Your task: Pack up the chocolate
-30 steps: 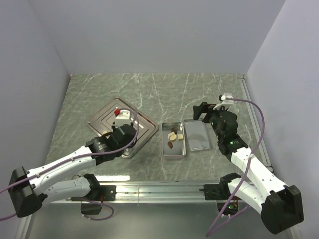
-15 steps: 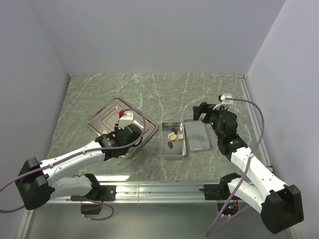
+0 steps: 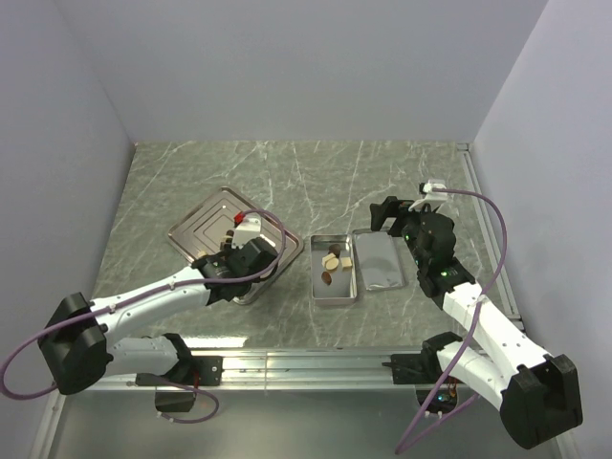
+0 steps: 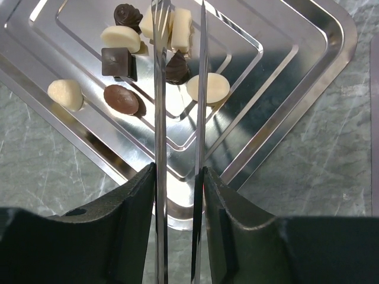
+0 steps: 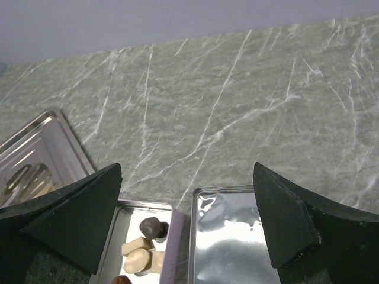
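Note:
Several pieces of chocolate (image 4: 121,99), dark and cream, lie on the ridged steel tray (image 4: 296,71). My left gripper (image 4: 177,177) is shut on metal tweezers (image 4: 160,118). Their blades reach out over the tray, tips by a cream block (image 4: 180,28) and a dark cone (image 4: 176,68). From above, the left gripper (image 3: 251,260) hangs over the tray's (image 3: 201,222) near right side. More chocolate (image 3: 333,262) sits in the open tin (image 3: 337,295). My right gripper (image 3: 387,215) stands open above the tin (image 5: 175,236) and lid, holding nothing.
The tin's lid (image 3: 380,260) lies upside down just right of the tin, showing its shiny inside (image 5: 237,242). Grey marble tabletop (image 3: 316,177) stretches behind. Plain walls close in the left, back and right. A metal rail (image 3: 306,361) runs along the near edge.
My left gripper has come down a little over the tray, the arm's elbow swinging in behind it. The right arm has not moved.

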`<state>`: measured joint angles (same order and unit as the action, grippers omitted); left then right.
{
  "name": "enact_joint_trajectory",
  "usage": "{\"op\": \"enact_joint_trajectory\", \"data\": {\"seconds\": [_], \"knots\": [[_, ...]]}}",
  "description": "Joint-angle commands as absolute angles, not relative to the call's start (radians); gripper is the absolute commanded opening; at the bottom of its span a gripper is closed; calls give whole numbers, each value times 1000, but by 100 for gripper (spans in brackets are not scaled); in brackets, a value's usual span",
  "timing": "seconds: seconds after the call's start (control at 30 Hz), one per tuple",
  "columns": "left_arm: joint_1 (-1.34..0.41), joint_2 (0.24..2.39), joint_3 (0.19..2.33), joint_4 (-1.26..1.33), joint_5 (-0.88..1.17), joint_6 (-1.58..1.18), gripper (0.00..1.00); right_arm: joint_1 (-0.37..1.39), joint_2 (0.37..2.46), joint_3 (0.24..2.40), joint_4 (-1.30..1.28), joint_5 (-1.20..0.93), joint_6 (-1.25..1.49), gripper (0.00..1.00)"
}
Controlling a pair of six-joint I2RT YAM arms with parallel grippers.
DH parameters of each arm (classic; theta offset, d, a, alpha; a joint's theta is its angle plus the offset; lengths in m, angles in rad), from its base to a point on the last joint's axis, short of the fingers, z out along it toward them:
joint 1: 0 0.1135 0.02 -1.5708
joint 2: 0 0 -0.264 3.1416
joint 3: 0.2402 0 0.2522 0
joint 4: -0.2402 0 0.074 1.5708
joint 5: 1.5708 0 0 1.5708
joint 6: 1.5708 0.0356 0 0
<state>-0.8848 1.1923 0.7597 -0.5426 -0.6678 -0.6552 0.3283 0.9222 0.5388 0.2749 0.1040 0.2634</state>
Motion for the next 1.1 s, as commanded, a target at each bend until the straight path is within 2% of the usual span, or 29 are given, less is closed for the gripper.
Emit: {"op": "enact_joint_trajectory", "data": {"seconds": [0.0, 0.4, 0.83, 0.93, 1.07], "knots": [[-884, 1190, 807, -514, -660, -640, 41, 327, 923, 594, 290, 109, 250, 98], [-888, 1157, 798, -508, -644, -640, 37, 325, 927, 597, 288, 110, 250, 98], [-887, 1267, 835, -545, -658, -658, 38, 327, 919, 594, 288, 113, 252, 98], [-887, 1253, 833, -540, -658, -658, 34, 325, 919, 594, 288, 112, 252, 98], [-888, 1223, 821, -525, -664, -649, 23, 325, 922, 595, 288, 112, 252, 98]]}}
